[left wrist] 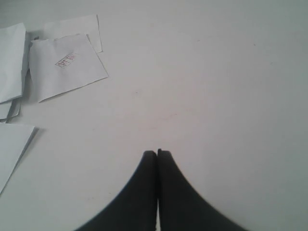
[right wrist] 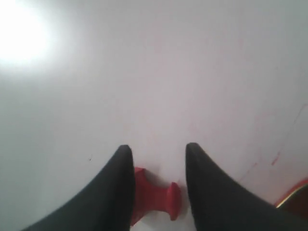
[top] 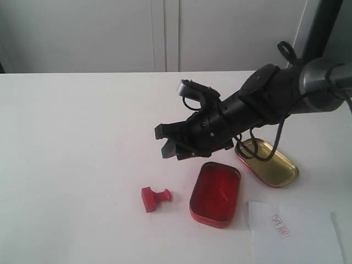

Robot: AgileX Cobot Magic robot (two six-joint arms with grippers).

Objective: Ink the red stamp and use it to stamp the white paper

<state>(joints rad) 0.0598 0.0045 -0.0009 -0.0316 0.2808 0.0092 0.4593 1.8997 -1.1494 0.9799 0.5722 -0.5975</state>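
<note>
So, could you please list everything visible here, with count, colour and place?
red stamp: one, red, on its side, left of the ink tin.
ink tin: one, red, open, front middle.
tin lid: one, gold inside, behind-right of the tin.
white paper: one, white, small red imprint, front right.
loose sheets: several, white, left wrist view only.
table: one, white.
right claw: one, black, open, over the stamp.
left claw: one, black, shut, over the table.

An open red ink-pad tin (top: 215, 193) lies on the white table (top: 71, 143), near and right of centre. Its gold lid (top: 268, 161) rests inside-up, just beyond, farther right.
</note>
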